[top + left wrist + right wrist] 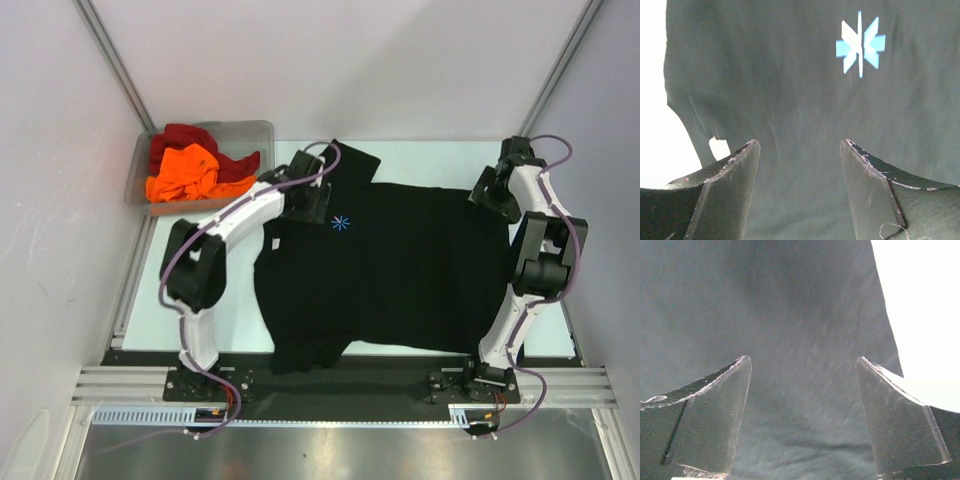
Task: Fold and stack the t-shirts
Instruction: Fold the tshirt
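Note:
A black t-shirt (400, 270) lies spread flat across the table, its light-blue starburst mark (341, 222) near the collar end on the left. My left gripper (306, 203) hovers over that end, just left of the mark. In the left wrist view it (800, 146) stands open above bare black cloth (790, 90), with the starburst (860, 45) ahead to the right. My right gripper (487, 190) is over the shirt's far right corner. It (802, 362) is open too, with only cloth (790, 305) under it. The orange t-shirt (183, 172) and the dark red t-shirt (195, 138) lie crumpled in the bin.
The clear grey plastic bin (255, 130) stands at the far left corner, beside the left arm. Bare white table (920, 300) shows right of the shirt's edge and along the left side (200, 290). White walls close in the back and both sides.

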### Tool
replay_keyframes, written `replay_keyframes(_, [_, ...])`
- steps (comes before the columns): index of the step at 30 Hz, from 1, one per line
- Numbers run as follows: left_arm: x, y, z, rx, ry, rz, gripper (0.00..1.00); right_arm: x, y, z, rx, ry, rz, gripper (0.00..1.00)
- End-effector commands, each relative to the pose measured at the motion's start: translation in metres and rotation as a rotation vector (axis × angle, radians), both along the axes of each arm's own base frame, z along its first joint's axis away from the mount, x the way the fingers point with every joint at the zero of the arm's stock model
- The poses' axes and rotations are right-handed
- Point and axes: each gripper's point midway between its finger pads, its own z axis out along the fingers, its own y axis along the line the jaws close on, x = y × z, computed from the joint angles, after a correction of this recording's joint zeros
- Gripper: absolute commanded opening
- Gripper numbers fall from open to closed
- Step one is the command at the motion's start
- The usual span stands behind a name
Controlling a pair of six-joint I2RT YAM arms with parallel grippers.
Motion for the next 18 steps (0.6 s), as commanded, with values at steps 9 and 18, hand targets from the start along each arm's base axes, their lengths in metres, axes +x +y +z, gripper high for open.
replay_keyframes(9, [0.154,-0.009,0.013,-0.015,-0.214,-0.026,0.68,0.070,-0.079,-0.019,-0.148,-0.036,0.008,0.77])
replay_keyframes(18, [0.197,0.012,-0.021,-0.024,-0.249,0.103,0.73,0.089,-0.091,-0.032,-0.133,-0.051,-0.001,0.75])
